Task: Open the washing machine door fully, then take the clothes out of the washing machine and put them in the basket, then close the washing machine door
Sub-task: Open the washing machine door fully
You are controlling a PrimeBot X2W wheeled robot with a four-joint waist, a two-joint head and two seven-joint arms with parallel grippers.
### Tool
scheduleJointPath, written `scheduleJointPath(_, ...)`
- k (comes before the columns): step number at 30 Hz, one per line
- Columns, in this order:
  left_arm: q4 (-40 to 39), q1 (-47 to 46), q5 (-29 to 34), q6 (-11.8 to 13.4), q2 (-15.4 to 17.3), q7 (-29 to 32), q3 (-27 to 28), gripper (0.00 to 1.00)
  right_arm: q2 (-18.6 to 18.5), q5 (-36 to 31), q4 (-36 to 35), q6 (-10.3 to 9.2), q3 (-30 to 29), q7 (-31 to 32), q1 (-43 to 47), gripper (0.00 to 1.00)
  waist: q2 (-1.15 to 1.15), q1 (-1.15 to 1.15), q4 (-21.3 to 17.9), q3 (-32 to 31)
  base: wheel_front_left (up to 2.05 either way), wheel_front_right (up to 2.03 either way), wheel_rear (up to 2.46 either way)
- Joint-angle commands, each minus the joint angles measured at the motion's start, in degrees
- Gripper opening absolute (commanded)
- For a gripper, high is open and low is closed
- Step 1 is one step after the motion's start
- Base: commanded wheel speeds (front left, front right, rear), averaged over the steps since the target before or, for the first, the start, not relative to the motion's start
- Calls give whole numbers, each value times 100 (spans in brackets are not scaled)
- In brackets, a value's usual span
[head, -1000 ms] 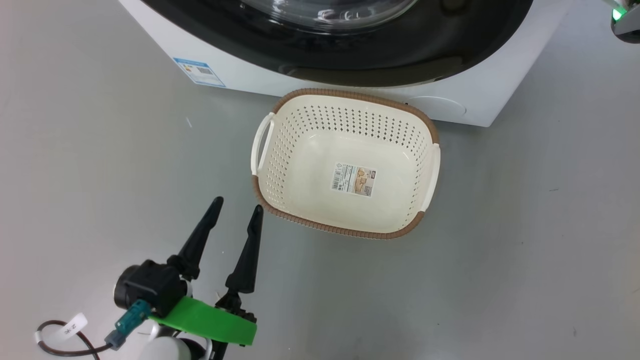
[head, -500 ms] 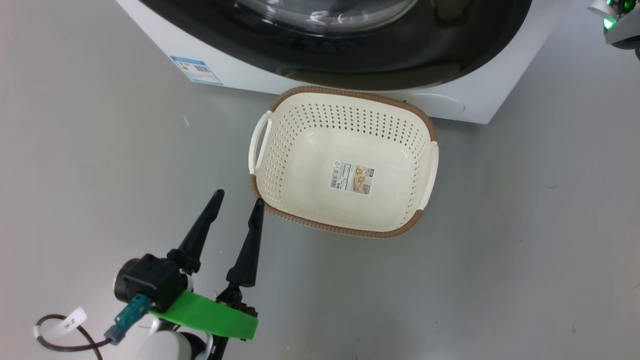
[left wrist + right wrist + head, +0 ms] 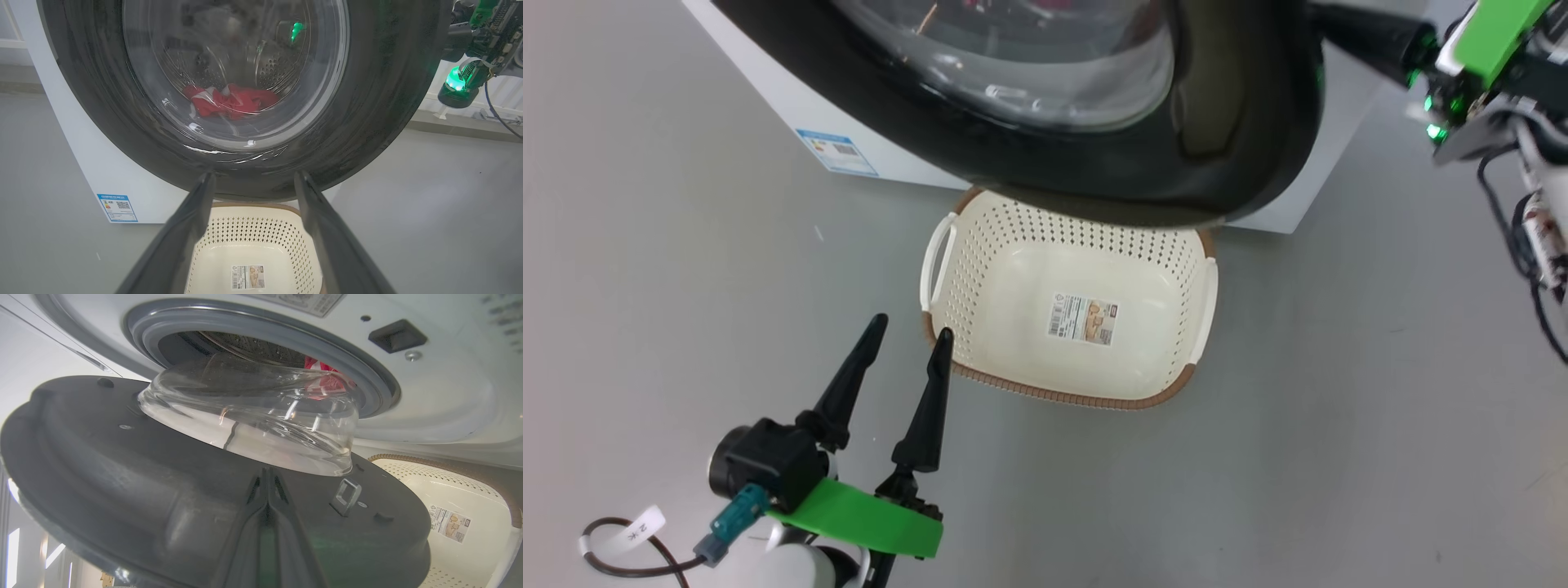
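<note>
Door: the washing machine door stands partly open. Its free edge is swung out on the robot's right and its other side stays near the washing machine, so I judge the hinge is on the left.
Right claw: the right claw is closed and grips nothing. It reaches in behind the door's free edge, and in the right wrist view its fingers lie flat together on the dark inner face, pointing at the glass bowl.
Key relation: the door lies across that claw, between it and the robot, so pushing outward and leftward should widen the swing.
Nearer arm: the right.
Left claw: the left claw is open and empty, held well above the basket's level, facing the door's outer side.
Clothes: the clothes lie low in the drum, a red heap behind the glass.
Basket: the basket sits empty on the floor, its far rim under the door's lower edge.
Change: a second ago the door was only slightly ajar and the right claw was just off to the side. The head camera has shifted too. The left claw is unchanged.
</note>
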Motion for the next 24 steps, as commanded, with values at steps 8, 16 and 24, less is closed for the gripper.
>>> scheduleJointPath(8,-102,244,138,-32,115,-70,185,100,169,-5,-687,43,159,167,794,0,0,0,-68,-378,0,0,0)
scheduleJointPath(16,-107,463,190,-32,123,-70,190,100,250,42,-1235,43,275,295,1433,0,0,0,-14,-693,0,0,0)
scheduleJointPath(24,-96,729,244,-32,108,-70,233,100,394,30,-1644,43,471,401,2050,0,0,0,188,-978,0,0,0)
